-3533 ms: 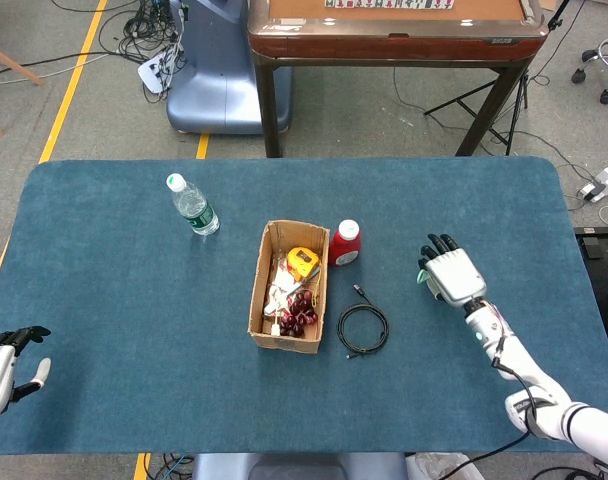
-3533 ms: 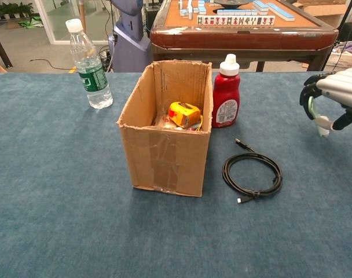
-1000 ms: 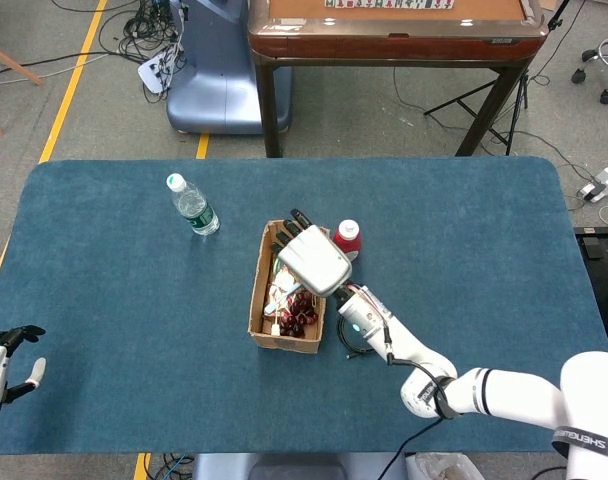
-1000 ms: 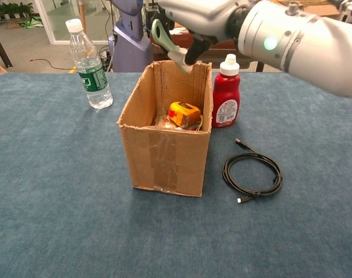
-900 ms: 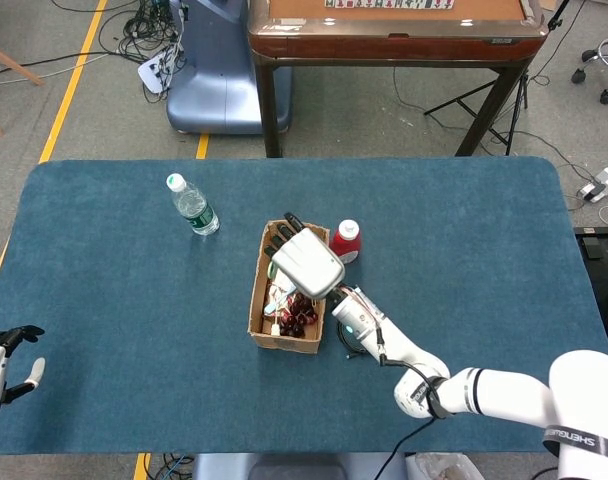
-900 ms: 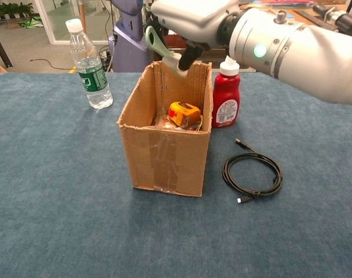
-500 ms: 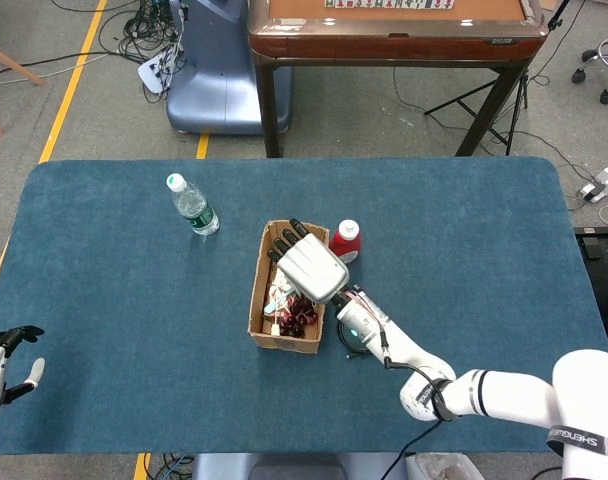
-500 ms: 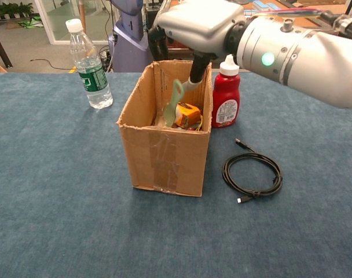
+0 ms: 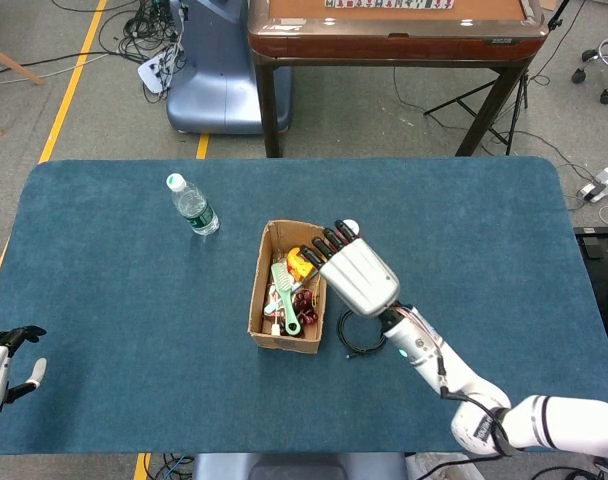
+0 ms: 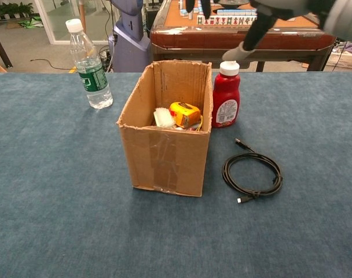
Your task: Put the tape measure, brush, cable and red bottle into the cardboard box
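The cardboard box [image 9: 267, 322] [image 10: 164, 156] stands mid-table. Inside it lie the yellow tape measure [image 9: 300, 262] [image 10: 183, 113] and the green brush [image 9: 284, 297], whose white bristles [image 10: 162, 117] show in the chest view. The red bottle [image 10: 226, 98] stands upright just right of the box; only its white cap [image 9: 350, 226] shows in the head view. The black cable [image 10: 252, 172] [image 9: 356, 338] lies coiled on the cloth right of the box. My right hand [image 9: 359, 272] [image 10: 249, 20] hovers above the bottle, fingers spread, holding nothing. My left hand [image 9: 6, 366] rests at the near left edge, empty.
A clear water bottle [image 9: 192, 205] [image 10: 89, 65] stands on the blue table [image 9: 114, 290] left of the box. A brown game table [image 9: 394, 30] and floor cables lie beyond the far edge.
The brush left my right hand and now lies in the box. That hand has moved right and up from over the box to above the red bottle.
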`<state>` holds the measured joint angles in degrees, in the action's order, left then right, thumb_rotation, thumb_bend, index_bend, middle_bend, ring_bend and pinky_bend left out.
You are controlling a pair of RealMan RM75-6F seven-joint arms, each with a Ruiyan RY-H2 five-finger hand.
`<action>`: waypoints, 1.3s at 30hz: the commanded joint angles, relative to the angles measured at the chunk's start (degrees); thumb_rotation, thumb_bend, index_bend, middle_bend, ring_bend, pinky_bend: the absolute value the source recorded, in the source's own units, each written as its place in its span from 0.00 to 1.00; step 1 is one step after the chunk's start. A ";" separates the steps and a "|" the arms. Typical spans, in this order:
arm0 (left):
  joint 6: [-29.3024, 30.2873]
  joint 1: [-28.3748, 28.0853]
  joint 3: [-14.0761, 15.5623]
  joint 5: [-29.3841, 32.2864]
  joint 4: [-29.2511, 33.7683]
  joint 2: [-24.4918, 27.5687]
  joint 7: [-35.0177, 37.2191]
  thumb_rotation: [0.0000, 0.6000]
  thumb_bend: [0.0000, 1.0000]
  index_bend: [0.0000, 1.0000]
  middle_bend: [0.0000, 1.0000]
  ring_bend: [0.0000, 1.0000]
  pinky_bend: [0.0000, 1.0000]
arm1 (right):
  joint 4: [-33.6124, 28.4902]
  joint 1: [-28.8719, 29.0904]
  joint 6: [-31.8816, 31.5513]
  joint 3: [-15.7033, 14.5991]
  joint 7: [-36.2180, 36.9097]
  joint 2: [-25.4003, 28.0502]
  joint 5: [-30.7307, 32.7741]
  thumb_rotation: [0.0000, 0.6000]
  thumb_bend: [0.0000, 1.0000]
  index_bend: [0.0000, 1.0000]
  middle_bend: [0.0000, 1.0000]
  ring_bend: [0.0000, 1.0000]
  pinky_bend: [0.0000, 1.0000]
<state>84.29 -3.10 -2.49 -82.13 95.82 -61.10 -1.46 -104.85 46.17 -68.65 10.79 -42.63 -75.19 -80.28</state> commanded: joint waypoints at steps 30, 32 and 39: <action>-1.23 -0.27 -0.38 2.01 -0.45 -0.36 -0.70 1.00 0.35 0.34 0.41 0.35 0.55 | 12.31 -8.70 10.14 -13.32 15.81 1.87 -7.39 1.00 0.26 0.54 1.00 1.00 1.00; -1.30 -0.27 -0.40 2.14 -0.34 -0.29 -0.79 1.00 0.35 0.34 0.41 0.35 0.55 | 12.85 -8.50 11.34 -13.50 16.05 1.54 -7.15 1.00 0.26 0.54 1.00 1.00 1.00; -1.33 -0.23 -0.46 2.40 -0.13 -0.12 -0.85 1.00 0.35 0.34 0.41 0.35 0.55 | 13.47 -7.58 15.61 -14.00 17.34 1.29 -6.23 1.00 0.22 0.54 1.00 1.00 1.00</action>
<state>82.96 -3.34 -2.95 -79.74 95.69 -61.22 -2.32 -91.48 38.35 -53.54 -3.06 -25.57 -73.86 -86.76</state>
